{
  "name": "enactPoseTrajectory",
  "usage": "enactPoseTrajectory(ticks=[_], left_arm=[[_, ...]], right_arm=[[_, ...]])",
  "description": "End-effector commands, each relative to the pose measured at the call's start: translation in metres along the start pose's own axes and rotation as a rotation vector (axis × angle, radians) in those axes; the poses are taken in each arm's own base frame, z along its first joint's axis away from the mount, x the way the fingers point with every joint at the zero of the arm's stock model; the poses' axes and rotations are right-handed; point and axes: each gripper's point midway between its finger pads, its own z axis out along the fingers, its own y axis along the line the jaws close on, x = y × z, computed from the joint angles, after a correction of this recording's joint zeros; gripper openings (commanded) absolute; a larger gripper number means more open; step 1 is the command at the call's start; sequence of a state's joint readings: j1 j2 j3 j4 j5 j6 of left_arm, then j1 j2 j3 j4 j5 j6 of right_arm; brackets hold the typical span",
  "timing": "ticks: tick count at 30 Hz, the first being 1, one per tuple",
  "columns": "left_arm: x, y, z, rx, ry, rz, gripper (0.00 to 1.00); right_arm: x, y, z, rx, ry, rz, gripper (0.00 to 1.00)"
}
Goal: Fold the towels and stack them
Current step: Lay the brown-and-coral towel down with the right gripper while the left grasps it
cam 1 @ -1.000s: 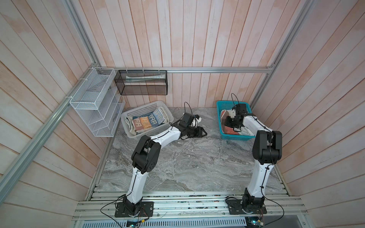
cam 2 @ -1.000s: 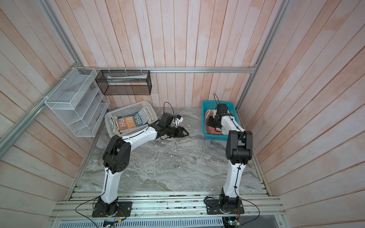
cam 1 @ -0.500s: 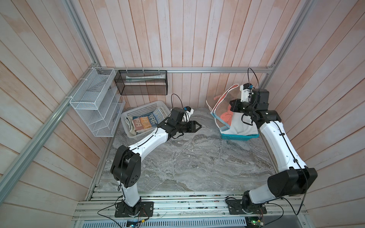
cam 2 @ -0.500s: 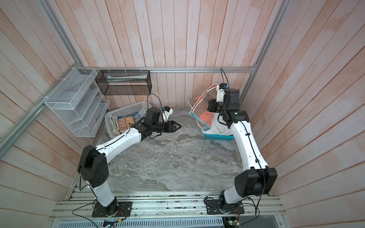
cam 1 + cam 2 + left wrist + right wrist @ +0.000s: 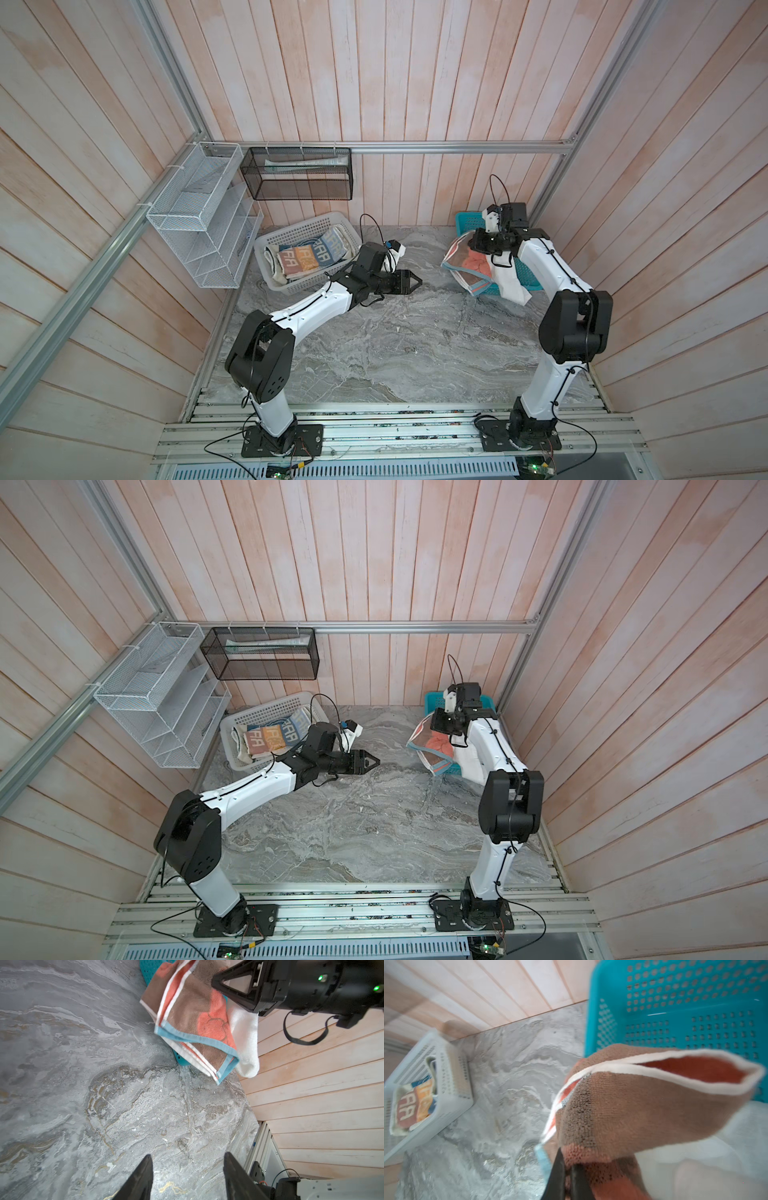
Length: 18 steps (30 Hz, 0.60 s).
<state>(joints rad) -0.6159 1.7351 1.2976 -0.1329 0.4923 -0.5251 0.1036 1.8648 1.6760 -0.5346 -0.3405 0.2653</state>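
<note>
At 10 o'clock on the table, the white basket [image 5: 289,286] holds the lettered towel [image 5: 307,255]. It looks folded, so that part seems done. Next, the left gripper [image 5: 413,282] hangs over the table near 12 o'clock, jaws apart, with nothing in them. At 2 o'clock the right gripper [image 5: 568,1160] pinches the salmon-brown towel [image 5: 473,264] tight and holds it up over the edge of the blue basket [image 5: 462,219]. That towel is bunched, so it needs laying flat, folding and stacking. The white towel [image 5: 509,284] droops over the basket's side, not folded. The gray marble table [image 5: 395,345] has lots of room. Wood plank walls [image 5: 415,75] stand all round, with a wire rack [image 5: 195,232] and a black mesh box [image 5: 299,193] near 10 and 11 o'clock.
</note>
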Motion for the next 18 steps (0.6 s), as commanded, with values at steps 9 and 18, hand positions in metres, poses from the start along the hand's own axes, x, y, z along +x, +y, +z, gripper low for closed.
enactPoseTrajectory(ticks=[9,18], left_arm=[[-0.027,0.01,-0.009,-0.098,-0.13,0.06,0.64],[0.026,0.08,0.044,-0.263,0.079,-0.04,0.65]], right_arm=[[0.039,0.068,-0.055,-0.177,-0.049,-0.143,0.6],[0.052,-0.028,-0.058,0.177,0.026,-0.098,0.62]])
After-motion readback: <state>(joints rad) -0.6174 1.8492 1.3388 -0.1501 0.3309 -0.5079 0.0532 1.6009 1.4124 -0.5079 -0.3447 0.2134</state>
